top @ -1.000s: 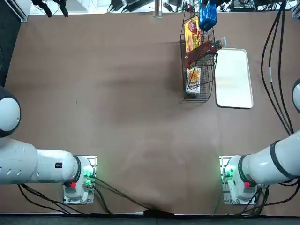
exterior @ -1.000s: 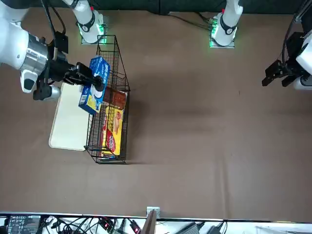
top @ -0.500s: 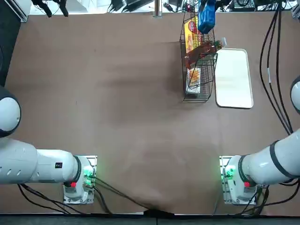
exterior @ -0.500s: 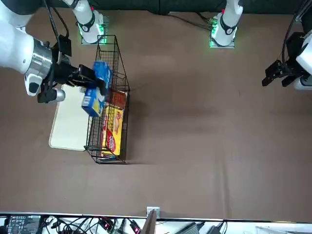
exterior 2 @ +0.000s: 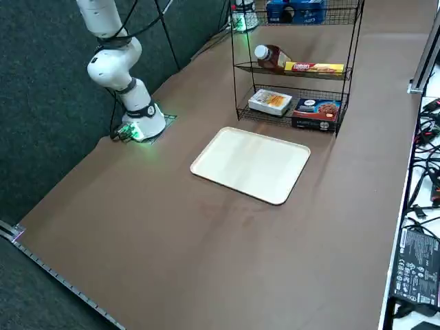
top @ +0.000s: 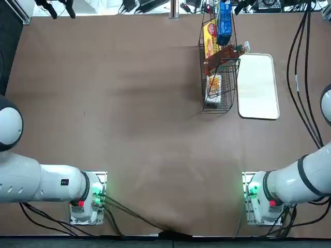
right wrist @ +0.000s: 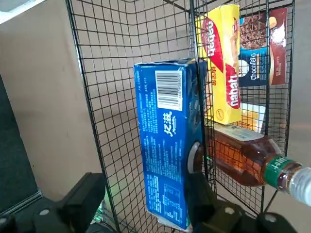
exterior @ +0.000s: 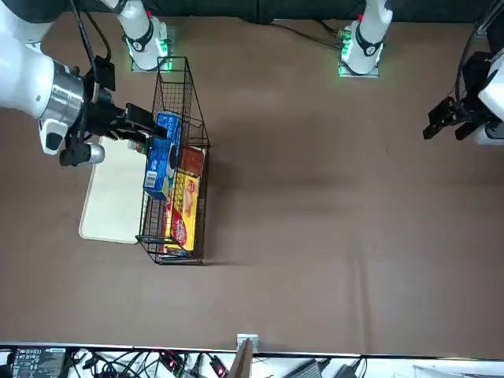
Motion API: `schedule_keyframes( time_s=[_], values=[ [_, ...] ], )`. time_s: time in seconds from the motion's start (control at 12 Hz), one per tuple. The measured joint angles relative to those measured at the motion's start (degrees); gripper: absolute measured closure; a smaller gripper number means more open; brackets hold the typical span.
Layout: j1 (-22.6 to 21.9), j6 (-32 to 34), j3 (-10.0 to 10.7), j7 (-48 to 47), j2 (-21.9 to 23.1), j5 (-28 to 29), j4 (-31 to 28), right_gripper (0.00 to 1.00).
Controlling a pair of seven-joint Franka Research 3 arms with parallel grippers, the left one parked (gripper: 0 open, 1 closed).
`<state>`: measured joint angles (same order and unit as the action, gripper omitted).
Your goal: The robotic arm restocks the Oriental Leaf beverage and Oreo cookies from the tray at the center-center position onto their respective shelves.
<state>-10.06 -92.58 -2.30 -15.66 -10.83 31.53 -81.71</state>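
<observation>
Oreo cookies point(right wrist: 165, 141), in their blue box, have been brought from a tilted pose at the edge of the rack point(exterior 2: 348, 75) to an upright stance on its top tier. Its two fingers spread wide, the right hand point(right wrist: 146, 196) is held at the near end of the blue box; one finger is seen close against a side of it, though whether it is touched cannot be told, and the other is set apart. On the middle tier, the tea bottle point(right wrist: 243, 158) is laid on its side, its white cap stuck out past the mesh, with a yellow-and-red box point(right wrist: 222, 63) placed beside it. On the bottom tier, a white box point(exterior 2: 270, 102) and a dark blue-and-red box point(exterior 2: 315, 114) are kept side by side. Just beside the rack, the white tray point(exterior 2: 251, 165) is laid flat on the tabletop point(exterior 2: 192, 240).
</observation>
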Motion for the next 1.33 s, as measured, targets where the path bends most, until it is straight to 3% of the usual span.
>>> schedule_keyframes(
  time_s=[0.33,0.83,1.33],
  values=[
    [0.21,-0.02,0.90,0.12,0.30,-2.83,0.39,0.00],
    [0.47,1.82,2.17,0.14,4.79,-18.43,0.82,0.00],
    [2.84,6.13,3.19,0.16,6.17,-26.02,0.78,0.00]
  ],
)
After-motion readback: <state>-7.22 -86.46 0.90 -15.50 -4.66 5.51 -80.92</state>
